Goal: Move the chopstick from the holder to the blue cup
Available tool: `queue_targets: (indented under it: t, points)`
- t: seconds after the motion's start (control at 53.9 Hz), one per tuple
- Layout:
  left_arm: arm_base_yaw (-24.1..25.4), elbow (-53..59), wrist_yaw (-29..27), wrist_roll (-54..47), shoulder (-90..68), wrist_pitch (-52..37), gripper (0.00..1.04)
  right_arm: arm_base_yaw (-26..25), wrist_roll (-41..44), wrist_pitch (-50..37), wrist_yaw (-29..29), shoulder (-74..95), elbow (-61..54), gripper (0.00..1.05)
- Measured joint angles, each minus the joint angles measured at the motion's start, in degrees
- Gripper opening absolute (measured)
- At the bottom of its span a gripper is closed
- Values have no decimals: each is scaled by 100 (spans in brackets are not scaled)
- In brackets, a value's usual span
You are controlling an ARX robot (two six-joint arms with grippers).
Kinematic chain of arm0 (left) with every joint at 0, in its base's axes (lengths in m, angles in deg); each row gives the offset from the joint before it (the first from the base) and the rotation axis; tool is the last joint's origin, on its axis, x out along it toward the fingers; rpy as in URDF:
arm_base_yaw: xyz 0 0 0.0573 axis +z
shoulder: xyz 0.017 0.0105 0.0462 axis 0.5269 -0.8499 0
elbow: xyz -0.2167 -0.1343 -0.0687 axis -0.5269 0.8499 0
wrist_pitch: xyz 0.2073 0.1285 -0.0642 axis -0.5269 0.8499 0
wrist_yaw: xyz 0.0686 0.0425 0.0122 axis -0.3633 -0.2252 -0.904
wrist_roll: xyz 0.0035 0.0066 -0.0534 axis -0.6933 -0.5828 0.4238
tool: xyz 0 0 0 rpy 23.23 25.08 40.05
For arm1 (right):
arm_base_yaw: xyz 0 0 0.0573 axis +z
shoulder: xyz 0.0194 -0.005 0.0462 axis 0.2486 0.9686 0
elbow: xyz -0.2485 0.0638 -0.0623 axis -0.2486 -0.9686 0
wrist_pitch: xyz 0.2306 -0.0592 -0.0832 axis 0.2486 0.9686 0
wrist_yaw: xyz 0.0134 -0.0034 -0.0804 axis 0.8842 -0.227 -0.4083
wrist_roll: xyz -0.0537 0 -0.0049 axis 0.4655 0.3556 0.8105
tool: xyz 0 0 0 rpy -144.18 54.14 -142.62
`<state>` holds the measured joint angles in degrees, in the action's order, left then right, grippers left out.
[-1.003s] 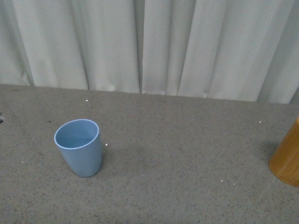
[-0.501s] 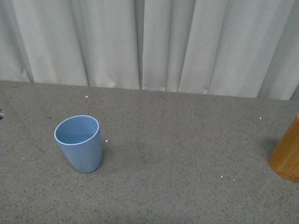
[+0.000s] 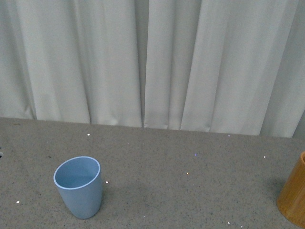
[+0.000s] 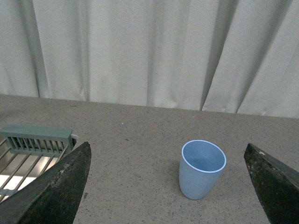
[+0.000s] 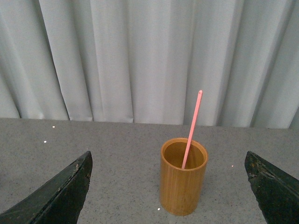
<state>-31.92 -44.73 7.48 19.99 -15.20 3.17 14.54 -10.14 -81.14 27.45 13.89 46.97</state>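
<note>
We logged one blue cup [image 3: 77,187], one bamboo holder [image 5: 183,186] and one pink chopstick [image 5: 191,128] on a speckled grey table [image 3: 190,191]. A pale pleated curtain [image 3: 143,62] hung behind.

Cup: upright on the robot's left part of the table, mouth open upward. From the front and left wrist views we saw nothing inside it.

Holder: upright, well apart from the cup, at the far right edge of the front view, where only part of its side showed. The right wrist view gave the whole cylinder.

Chopstick: it stood in the holder with its lower end down inside. It leaned against the rim, and its upper part rose well above the mouth, tilted slightly. Nothing gripped it.

Left gripper [image 4: 166,145]: we noted two dark fingers [image 4: 56,191], spread wide to either side of the left wrist view. They held nothing. The cup stood on the table ahead of them, apart from both and nearer one side of the gap.

Right gripper [image 5: 168,154]: again two dark fingers [image 5: 60,196], spread equally wide, with nothing in their grasp. The holder and chopstick stood ahead of the gap, clear of both fingers.

We also saw one grey-green rack [image 4: 37,140] with a slatted end and wire bars at the edge of the left wrist view, away from the cup. We could not make out more of it.
</note>
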Motion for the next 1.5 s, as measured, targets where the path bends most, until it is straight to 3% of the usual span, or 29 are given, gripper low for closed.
queue_targets:
  t: [1.504]
  points:
    - [0,0,0,0,0,0,98,0,-2,0,0,0,0,95]
